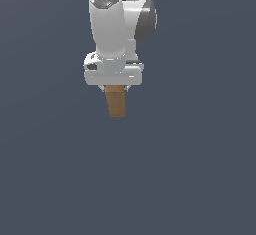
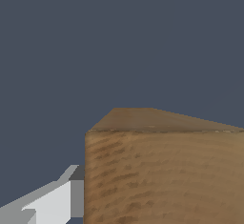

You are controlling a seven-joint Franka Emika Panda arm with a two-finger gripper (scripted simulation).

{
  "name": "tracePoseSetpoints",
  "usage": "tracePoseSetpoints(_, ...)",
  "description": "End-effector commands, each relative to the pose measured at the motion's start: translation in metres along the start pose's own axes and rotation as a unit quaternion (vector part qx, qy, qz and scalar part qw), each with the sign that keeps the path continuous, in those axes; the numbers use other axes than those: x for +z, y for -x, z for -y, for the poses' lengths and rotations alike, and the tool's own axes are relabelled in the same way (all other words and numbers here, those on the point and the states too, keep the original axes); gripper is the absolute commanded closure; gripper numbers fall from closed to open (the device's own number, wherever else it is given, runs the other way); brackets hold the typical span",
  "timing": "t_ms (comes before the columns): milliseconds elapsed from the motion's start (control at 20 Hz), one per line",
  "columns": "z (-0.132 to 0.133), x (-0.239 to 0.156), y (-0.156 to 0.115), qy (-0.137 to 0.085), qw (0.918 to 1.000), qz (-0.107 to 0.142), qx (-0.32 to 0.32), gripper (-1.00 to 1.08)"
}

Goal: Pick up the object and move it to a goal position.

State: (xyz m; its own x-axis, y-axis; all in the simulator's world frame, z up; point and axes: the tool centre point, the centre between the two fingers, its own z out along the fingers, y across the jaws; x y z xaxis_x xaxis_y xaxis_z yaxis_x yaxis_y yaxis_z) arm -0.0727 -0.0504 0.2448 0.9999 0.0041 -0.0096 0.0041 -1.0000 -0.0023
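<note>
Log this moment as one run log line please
phase: carry | gripper: shut on block | block: hanging below gripper, off the floor | goal: not visible

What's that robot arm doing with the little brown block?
The white robot arm has a small wooden block tucked up under its gripper. The block hangs below the hand, with its lower part sticking out. In the wrist view, the block fills much of the picture, with one pale finger right beside it. The jaws seem closed on it. Everything around is plain dark grey, and nothing marks where the block should end up.
</note>
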Motion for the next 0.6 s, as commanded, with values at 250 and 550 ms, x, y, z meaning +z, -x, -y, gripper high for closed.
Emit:
tracePoseSetpoints(250, -0.042, -0.082, 0.006, 0.000, 1.0000, -0.005, 0.000, 1.08)
tracePoseSetpoints(550, -0.074, -0.143, 0.011, 0.000, 1.0000, -0.005, 0.000, 1.08)
